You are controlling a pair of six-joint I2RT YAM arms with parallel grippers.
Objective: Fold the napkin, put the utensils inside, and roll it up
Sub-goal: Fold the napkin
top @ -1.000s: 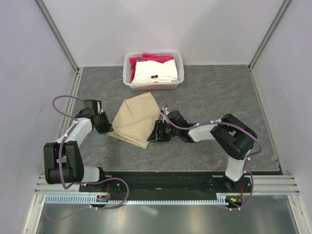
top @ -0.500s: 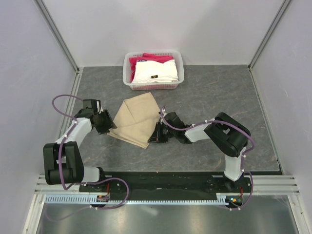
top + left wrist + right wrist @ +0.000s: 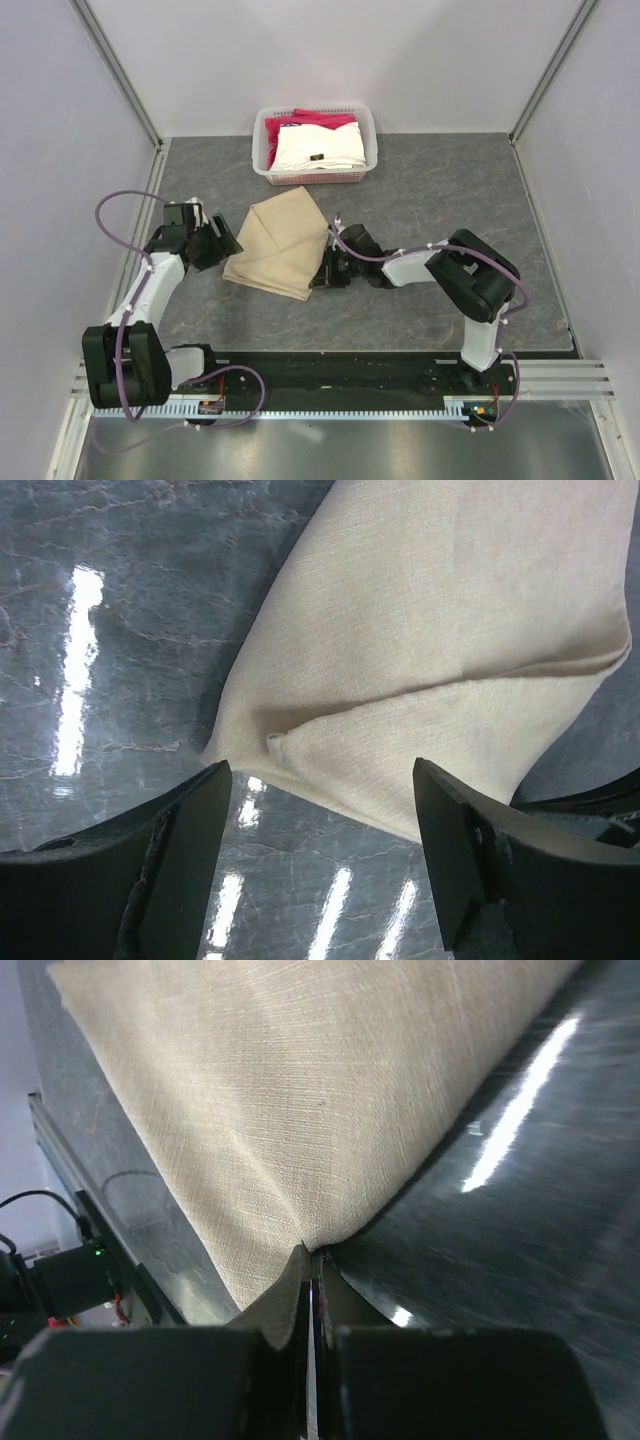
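Note:
The tan napkin [image 3: 280, 245] lies folded on the dark table, its creased left corner [image 3: 275, 742] just ahead of my left gripper [image 3: 225, 243]. That gripper [image 3: 322, 780] stands open, with its fingers apart from the cloth and bare table between them. My right gripper [image 3: 325, 272] is at the napkin's near right corner. In the right wrist view the gripper [image 3: 312, 1255] is shut, and the napkin [image 3: 300, 1090] narrows to a point pinched at its tips. The utensils are out of view.
A white basket [image 3: 262, 150] stands at the back of the table with a white folded cloth [image 3: 318, 148] and a pink-red one [image 3: 325, 120] inside. Walls close in the left, right and back sides.
My left gripper has opened, let go of the napkin's left corner and risen a little. My right gripper has shut on the napkin's near right corner.

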